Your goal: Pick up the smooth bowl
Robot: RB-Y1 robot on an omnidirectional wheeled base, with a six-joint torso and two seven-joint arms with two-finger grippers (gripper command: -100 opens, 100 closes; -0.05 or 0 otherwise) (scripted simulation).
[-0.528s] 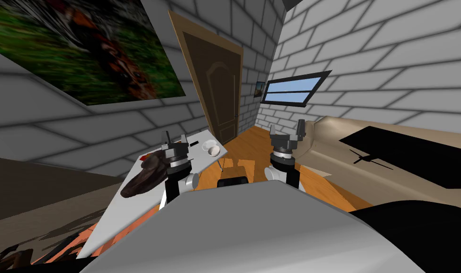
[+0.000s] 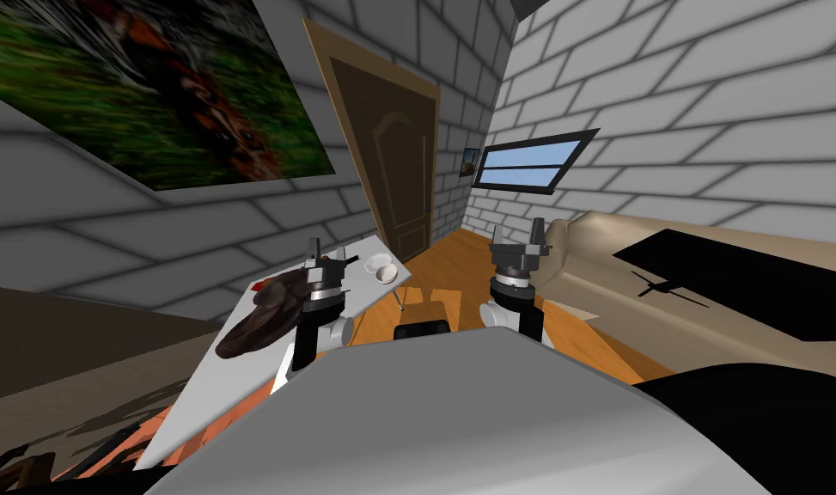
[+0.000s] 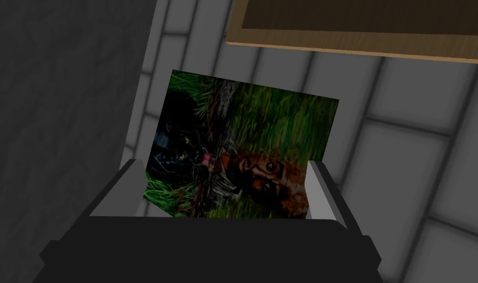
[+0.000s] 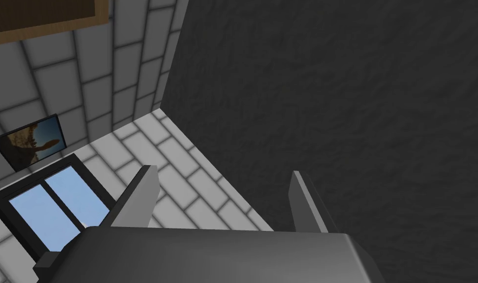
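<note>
Over at nine o'clock in the head view, a white table [image 2: 227, 387] runs away from me, and on it sits a dark brown lump [image 2: 257, 316]. Just past that lump comes the left gripper [image 2: 326, 251], held up against the table's far half, fingers spread wide with nothing between them. And there's the bowl [image 2: 387, 273]: white, smooth, upright, near the table's far corner, about four o'clock from the left gripper and apart from it. A small white dish [image 2: 376, 260] sits just beside it at eleven o'clock. At twelve, a brown door [image 2: 399, 172]. On to the right gripper [image 2: 518, 230], raised at one o'clock over the wooden floor [image 2: 459, 258], fingers released too, holding nothing. At three o'clock lies a beige sofa [image 2: 596, 258].
</note>
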